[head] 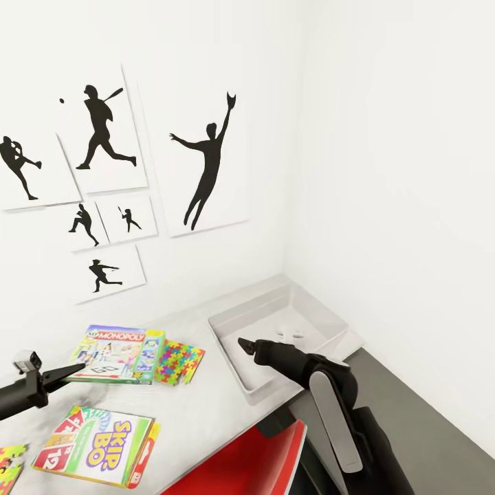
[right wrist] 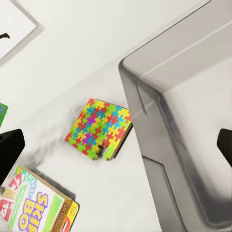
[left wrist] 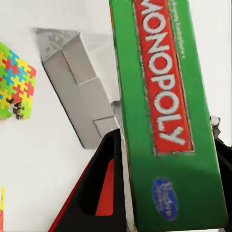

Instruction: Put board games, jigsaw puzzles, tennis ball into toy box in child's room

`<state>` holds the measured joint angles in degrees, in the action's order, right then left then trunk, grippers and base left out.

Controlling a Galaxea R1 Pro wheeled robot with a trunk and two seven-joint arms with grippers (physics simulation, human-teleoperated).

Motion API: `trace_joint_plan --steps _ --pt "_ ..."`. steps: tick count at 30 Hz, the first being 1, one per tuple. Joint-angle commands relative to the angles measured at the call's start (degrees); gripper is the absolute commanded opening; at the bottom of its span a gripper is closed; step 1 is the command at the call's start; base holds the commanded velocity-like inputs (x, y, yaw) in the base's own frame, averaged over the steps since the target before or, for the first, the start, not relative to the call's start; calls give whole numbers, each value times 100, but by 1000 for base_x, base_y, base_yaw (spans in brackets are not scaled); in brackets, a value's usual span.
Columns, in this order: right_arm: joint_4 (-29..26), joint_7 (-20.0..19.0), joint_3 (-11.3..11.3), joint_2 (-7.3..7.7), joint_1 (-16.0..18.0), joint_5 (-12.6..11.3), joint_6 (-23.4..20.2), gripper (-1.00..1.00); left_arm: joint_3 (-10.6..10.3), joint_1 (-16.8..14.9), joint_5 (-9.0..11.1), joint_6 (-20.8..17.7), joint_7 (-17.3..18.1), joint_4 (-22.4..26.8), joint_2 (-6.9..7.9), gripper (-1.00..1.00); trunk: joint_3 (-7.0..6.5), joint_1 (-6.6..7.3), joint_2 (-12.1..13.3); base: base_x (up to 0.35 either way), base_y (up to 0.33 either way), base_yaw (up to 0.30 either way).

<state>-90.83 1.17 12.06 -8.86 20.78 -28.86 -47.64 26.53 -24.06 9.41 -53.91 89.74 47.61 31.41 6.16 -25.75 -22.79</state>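
The white table (head: 206, 405) fills the corner, with the grey toy box (head: 330, 326) at its two o'clock end, apparently empty. The Monopoly box (head: 117, 352) is clamped in the left gripper (head: 69, 371), pinched edge-on. To do this well, I'd carry it level toward three o'clock, clearing the jigsaw puzzle (head: 180, 361) and the rim. The Skip-Bo box (head: 96, 447) lies at seven o'clock. The right gripper (head: 249, 347) hangs over the box's near rim, spread wide, empty.

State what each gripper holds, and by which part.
The left gripper grips the Monopoly box by its near edge, as the left wrist view confirms. The right gripper holds nothing and is open over the toy box.
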Motion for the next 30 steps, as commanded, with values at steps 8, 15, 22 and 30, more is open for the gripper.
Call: trace_joint_plan --steps 8,15,22,30 --pt "-5 -27 7 -1 5 -15 -16 100 -15 -20 697 -523 26 1092 -141 -100 13 -4 -13 0 0 0" --pt "-5 -26 9 -1 5 -15 -9 100 -88 -398 903 -556 26 1324 -644 -100 13 -4 -13 0 0 0" --pt "-5 -29 -7 4 5 -15 -13 100 -603 -906 919 -559 -407 1319 -1320 -100 13 -4 -13 0 0 0" --pt "-5 -34 -10 7 5 -15 -22 100 -866 -1179 932 -551 -1344 1313 -2047 -100 13 -4 -13 0 0 0"
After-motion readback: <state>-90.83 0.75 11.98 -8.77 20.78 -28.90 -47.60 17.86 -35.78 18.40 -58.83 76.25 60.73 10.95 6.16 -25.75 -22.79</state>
